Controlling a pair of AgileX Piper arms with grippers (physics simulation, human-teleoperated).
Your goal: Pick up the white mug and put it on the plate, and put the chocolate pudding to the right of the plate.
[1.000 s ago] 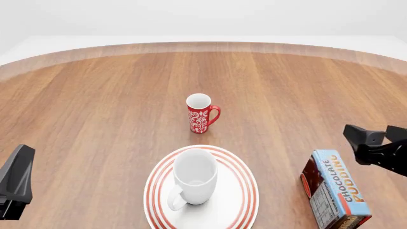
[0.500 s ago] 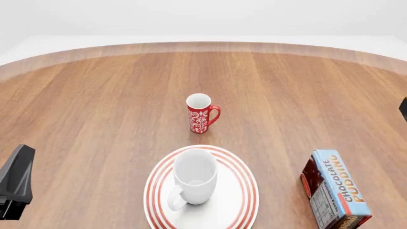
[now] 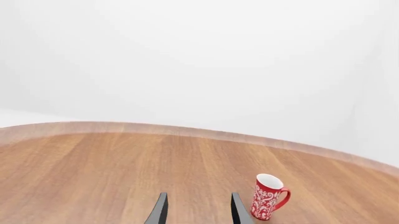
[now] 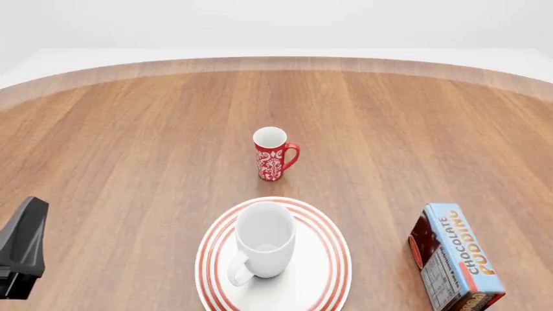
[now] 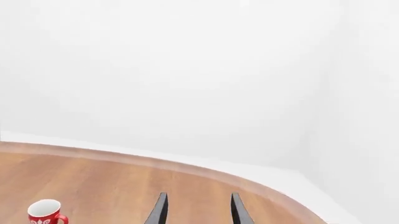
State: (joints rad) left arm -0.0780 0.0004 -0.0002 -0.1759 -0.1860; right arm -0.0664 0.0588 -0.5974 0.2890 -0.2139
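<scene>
The plate (image 4: 273,259) lies on the wooden worktop (image 4: 129,142) at the near edge of the front view, and the white mug (image 4: 263,241) stands upright on it, inside the red rings, its handle turned toward the plate's near-left rim. The chocolate pudding (image 4: 455,259) lies on the worktop to the right of the plate, well apart from it, blue face up. Beyond the plate, on its far side, stands the red mug (image 4: 274,153) (upright, handle to the right). The left gripper (image 3: 197,209) is off to the left of the plate, its fingers spread with nothing between them. The right gripper (image 5: 197,209) shows only in its wrist view, fingers likewise spread and empty.
</scene>
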